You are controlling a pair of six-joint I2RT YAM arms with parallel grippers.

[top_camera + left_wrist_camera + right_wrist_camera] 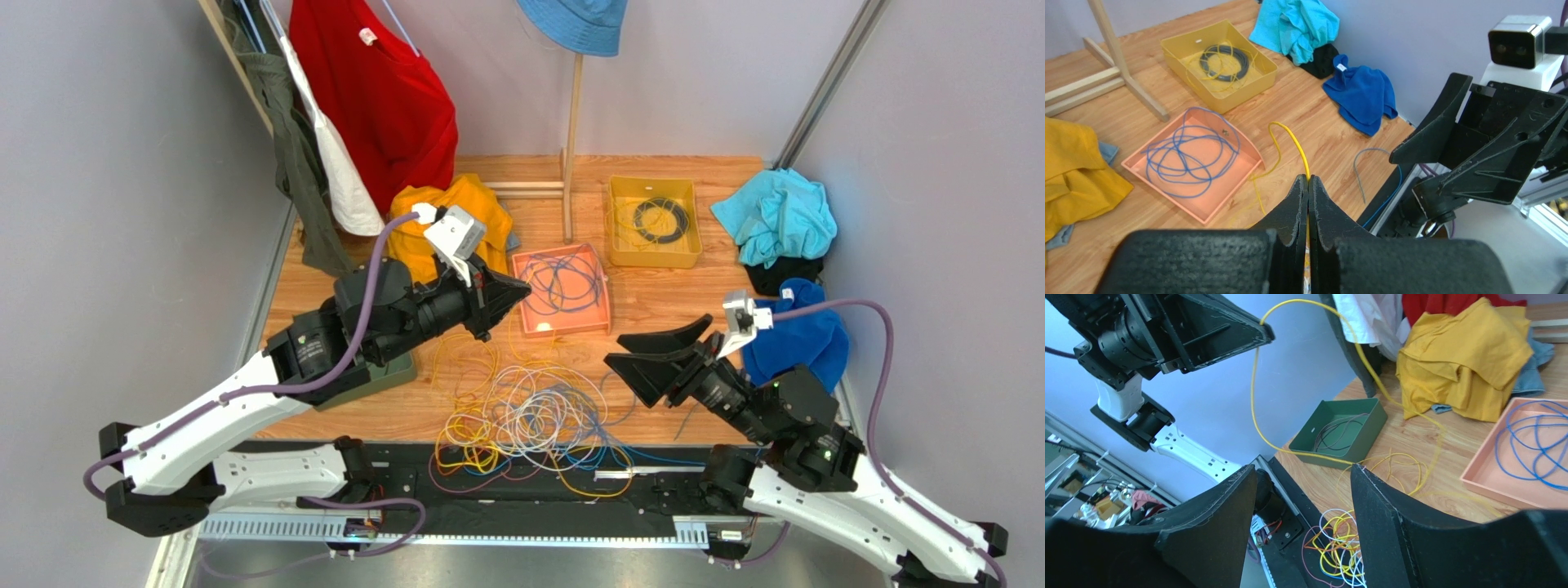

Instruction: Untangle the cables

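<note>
1. The left gripper [1309, 184] is clenched on a yellow cable [1254, 386], lifted above the middle of the tabletop [662, 294]
2. That cable drops to the tangle of cables [528, 417] at the middle of the near edge
3. The right gripper [1303, 474] hangs released, jaws wide, holding nothing, above the tangle's right side
4. Behind the tangle sits a pink tray [1168, 195] holding a blue cable [1189, 153]; a yellow tray [654, 260] stands nearer the far edge
5. A green tray [1333, 453] lies by the left edge, a blue cloth [797, 343] by the right edge
</note>
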